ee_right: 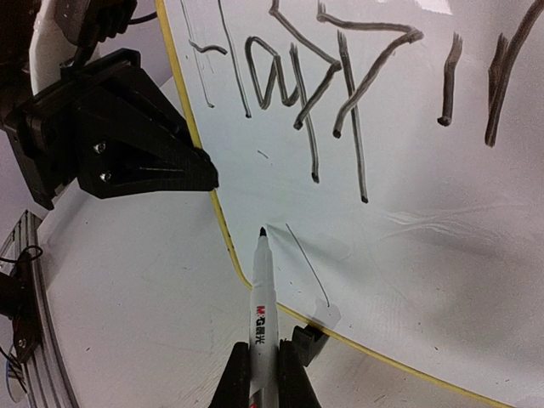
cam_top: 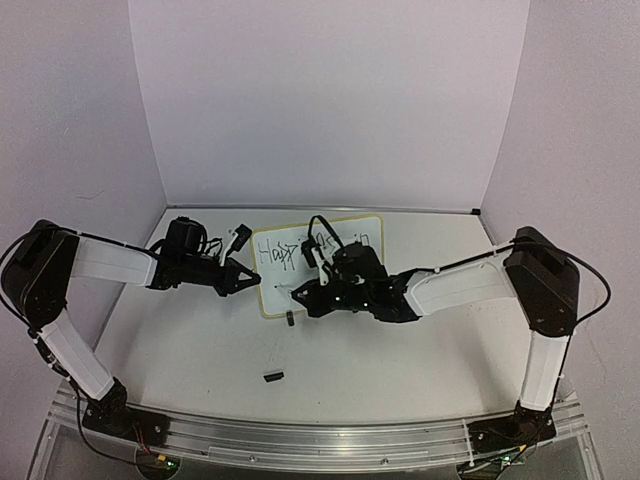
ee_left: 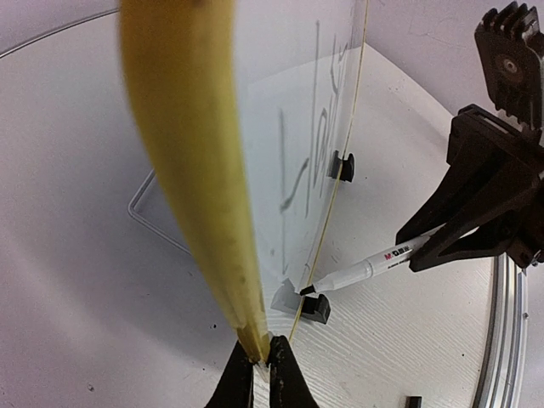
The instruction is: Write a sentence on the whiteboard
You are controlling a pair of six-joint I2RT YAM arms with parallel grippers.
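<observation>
The whiteboard (cam_top: 275, 295) stands tilted at the table's middle, with its pale yellow rim (ee_left: 187, 153) and black clip feet (ee_left: 316, 308). The sentence (ee_right: 297, 93) shows as one top line of black marker words, "Happ…" then "in"; my right arm hides its middle in the top view. My left gripper (ee_left: 259, 361) is shut on the board's left rim. My right gripper (ee_right: 262, 378) is shut on a white marker (ee_right: 262, 314). The marker's black tip (ee_right: 263, 231) is at the board's lower left corner, beside a thin faint line (ee_right: 306, 263); contact cannot be told.
A small black marker cap (cam_top: 272, 376) lies on the table in front of the board, also seen in the left wrist view (ee_left: 413, 402). A metal rail (cam_top: 300, 440) runs along the near edge. Lilac walls enclose the back and sides.
</observation>
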